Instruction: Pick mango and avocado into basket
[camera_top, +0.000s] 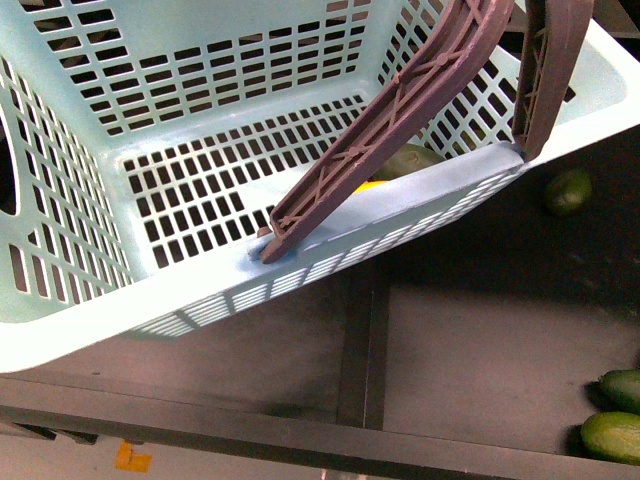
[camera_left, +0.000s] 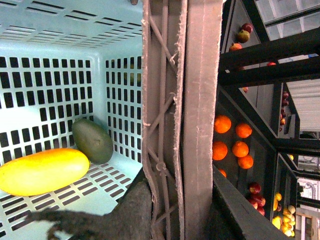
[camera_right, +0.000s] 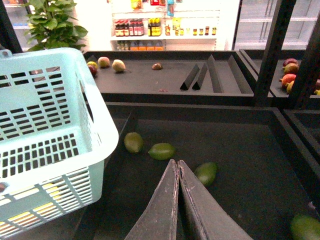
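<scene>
mango (camera_left: 42, 171): it is seen lying on its side on the slotted floor of the basket (camera_top: 60, 300), near a corner. The skin is smooth and plain yellow, so it is judged slippery and easily bruised. A hold across the thick middle, with light pressure, would be the safest.

avocado (camera_left: 92, 140): it is seen inside the basket too, just beside the mango and against the slotted wall; whether the two touch cannot be told. It is small, dark green and dull-skinned, so a better grip than on the mango is expected. It is judged firm but not hard, and it is best taken across its wide part.

basket: it is tilted in the front view. The plastic is judged light and stiff. The brown ribbed handle (camera_top: 400, 125) is the proper place for holding, because the slotted walls would bend.

left gripper: dark material is seen low in the left wrist view, close against the handle (camera_left: 182, 120), but the fingertips are not shown. Whether it is closed on the handle cannot be told.

right gripper (camera_right: 177, 167): the two fingers are pressed together with nothing between them, above the dark tray (camera_right: 240, 150).

loose green fruits (camera_right: 162, 151): several are lying on the tray, apart from the basket.

task progress: both fruits are judged to be already in the basket.
</scene>
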